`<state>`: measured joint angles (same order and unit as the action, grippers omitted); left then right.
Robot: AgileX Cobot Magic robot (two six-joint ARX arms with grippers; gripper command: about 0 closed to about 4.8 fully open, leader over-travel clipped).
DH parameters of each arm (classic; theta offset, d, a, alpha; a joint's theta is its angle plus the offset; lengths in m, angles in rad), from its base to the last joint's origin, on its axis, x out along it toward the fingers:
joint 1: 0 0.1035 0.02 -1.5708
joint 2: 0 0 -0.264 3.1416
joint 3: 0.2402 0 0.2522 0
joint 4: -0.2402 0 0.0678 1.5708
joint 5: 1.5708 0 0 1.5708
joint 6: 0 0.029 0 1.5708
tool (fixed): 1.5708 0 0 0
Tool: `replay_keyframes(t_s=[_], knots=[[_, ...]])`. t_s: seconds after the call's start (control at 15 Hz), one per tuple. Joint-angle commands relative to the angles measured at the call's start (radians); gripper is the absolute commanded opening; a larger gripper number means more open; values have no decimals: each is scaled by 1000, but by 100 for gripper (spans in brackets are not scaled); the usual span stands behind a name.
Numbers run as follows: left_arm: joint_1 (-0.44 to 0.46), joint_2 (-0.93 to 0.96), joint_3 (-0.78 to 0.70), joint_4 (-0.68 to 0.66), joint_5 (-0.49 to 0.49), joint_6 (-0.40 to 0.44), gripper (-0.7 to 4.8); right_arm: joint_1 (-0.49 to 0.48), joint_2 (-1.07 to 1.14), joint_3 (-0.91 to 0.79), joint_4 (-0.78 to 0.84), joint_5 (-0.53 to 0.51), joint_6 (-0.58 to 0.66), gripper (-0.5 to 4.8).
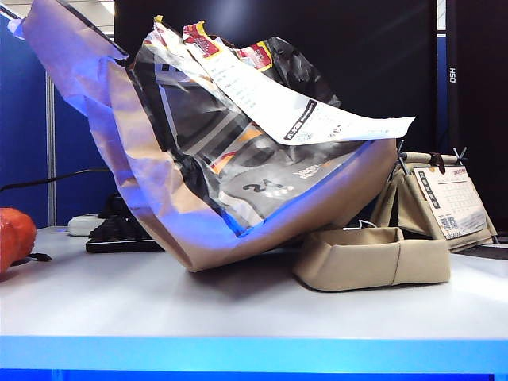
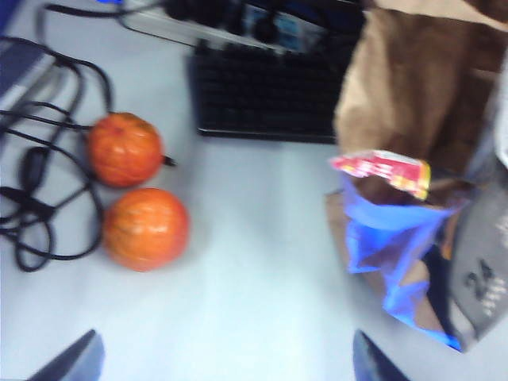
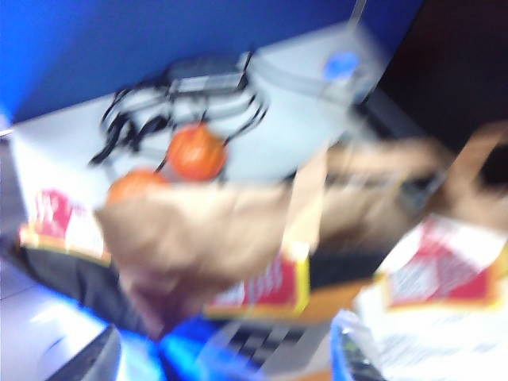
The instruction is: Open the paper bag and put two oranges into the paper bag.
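The paper bag (image 1: 238, 159) leans over the middle of the table, its printed face and white receipt toward the exterior camera. One orange (image 1: 12, 238) shows at the far left edge there. No gripper shows in that view. In the left wrist view two oranges (image 2: 123, 149) (image 2: 145, 228) lie side by side on the table, with the paper bag (image 2: 413, 95) off to one side. My left gripper (image 2: 225, 361) hovers open over bare table between them, holding nothing. My right gripper (image 3: 222, 361) is open, its fingers wide over the blurred paper bag (image 3: 198, 230); both oranges (image 3: 197, 151) (image 3: 135, 186) lie beyond.
A black keyboard (image 1: 119, 234) and a white power strip (image 1: 83, 225) lie behind the bag at the left. Black cables (image 2: 32, 175) loop beside the oranges. A low beige tray (image 1: 373, 258) and a calendar stand (image 1: 444, 198) stand at the right.
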<state>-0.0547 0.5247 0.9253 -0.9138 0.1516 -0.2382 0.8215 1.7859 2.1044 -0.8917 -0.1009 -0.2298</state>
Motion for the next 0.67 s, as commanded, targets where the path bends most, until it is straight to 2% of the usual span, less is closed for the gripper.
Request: replay_keyframes(t_s=[0.07,0.27,0.47,0.67], knots=[[1,0,4,13,-5,6,408,28,0,18,104,94,-45,338],[0,0,4,1,35,26,408,58,88,19,112,139,-65,337],[0,0,4,-35,35,30,408,87,159,19,159,349,-178,332],[0,0,4,-55,35,36,408,89,180,19,269,448,-246,323]])
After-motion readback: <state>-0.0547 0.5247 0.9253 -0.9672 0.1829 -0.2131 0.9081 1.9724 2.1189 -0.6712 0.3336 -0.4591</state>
